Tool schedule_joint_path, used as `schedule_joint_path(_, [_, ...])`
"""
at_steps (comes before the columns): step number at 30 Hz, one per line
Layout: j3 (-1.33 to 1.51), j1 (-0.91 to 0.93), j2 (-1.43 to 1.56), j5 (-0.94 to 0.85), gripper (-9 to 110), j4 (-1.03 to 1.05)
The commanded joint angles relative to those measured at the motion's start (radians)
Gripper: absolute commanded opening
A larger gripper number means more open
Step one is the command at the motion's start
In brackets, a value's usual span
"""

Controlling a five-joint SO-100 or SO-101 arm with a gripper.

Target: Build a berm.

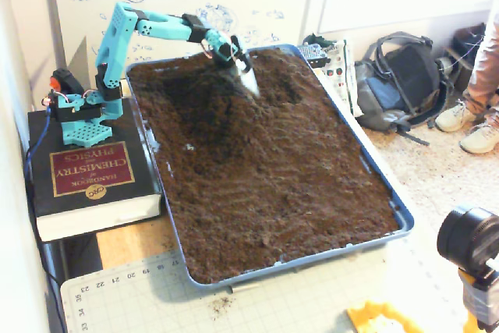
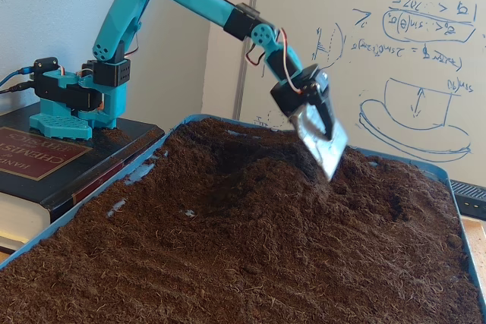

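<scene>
Berm [image 2: 304, 176] soil is lying as a low dark ridge at the far end of the blue tray [image 1: 394, 200], sloping down toward a hollow [image 1: 195, 103] beside it. Above the ridge, the teal arm's [image 2: 190, 1] gripper [image 2: 323, 142] is hanging clear of the soil, carrying a flat silvery scoop blade [image 1: 248, 79]; whether the jaws are parted cannot be told. A thick book [image 1: 86, 173] is supporting the arm's base.

Your scoop [image 2: 323, 142] blurs in both fixed views; the tray [image 2: 45, 234] is cropped at the bottom edge.
</scene>
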Motion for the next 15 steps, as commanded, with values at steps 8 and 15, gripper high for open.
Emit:
schedule_joint_path(8, [-0.811, -0.031, -0.629, 0.003, 0, -0.014])
schedule_joint_path(15, [-1.209, -0.115, -1.055, 0.005, 0, 0.0])
